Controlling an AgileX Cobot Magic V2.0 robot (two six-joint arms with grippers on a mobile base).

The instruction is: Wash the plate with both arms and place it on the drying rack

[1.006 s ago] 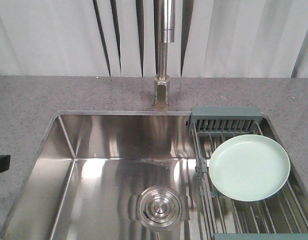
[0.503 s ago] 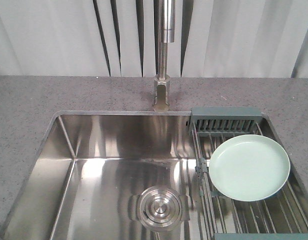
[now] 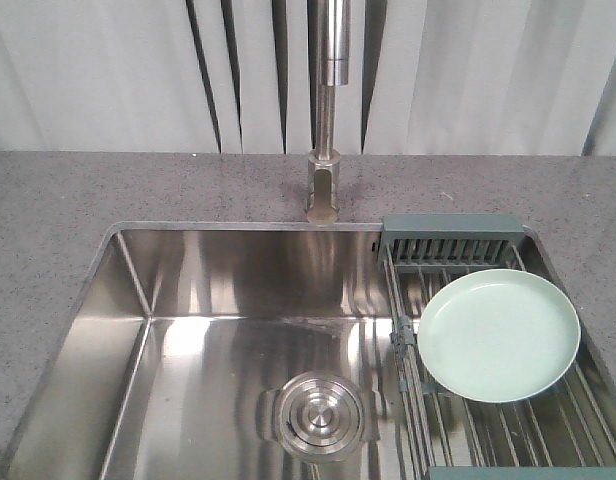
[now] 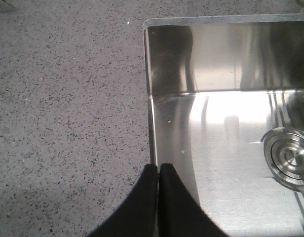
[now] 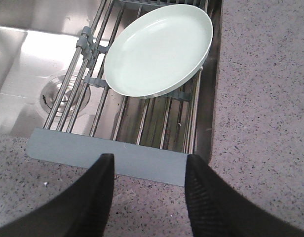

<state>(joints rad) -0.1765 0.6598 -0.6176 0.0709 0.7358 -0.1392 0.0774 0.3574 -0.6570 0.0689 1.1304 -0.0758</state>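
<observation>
The pale mint-green plate [image 3: 499, 334] [image 5: 158, 49] lies flat on the rods of the drying rack [image 3: 446, 250] [image 5: 107, 158], which spans the right end of the sink. Neither arm shows in the front view. In the right wrist view my right gripper [image 5: 149, 163] hangs open over the counter just in front of the rack's near frame bar, nothing between its fingers, the plate well beyond it. In the left wrist view my left gripper [image 4: 159, 168] is shut with its tips together and empty, above the left rim of the sink.
The steel sink basin [image 3: 188, 330] [image 4: 231, 148] has a round drain cover [image 3: 318, 415] [image 4: 290, 155]. A tall steel tap [image 3: 326, 110] stands behind it. Speckled grey counter [image 3: 48, 220] [image 5: 260, 98] surrounds the sink; white vertical blinds hang at the back.
A black part of the left arm at the front view's left edge two seconds ago has moved out of that view. The plate has not moved.
</observation>
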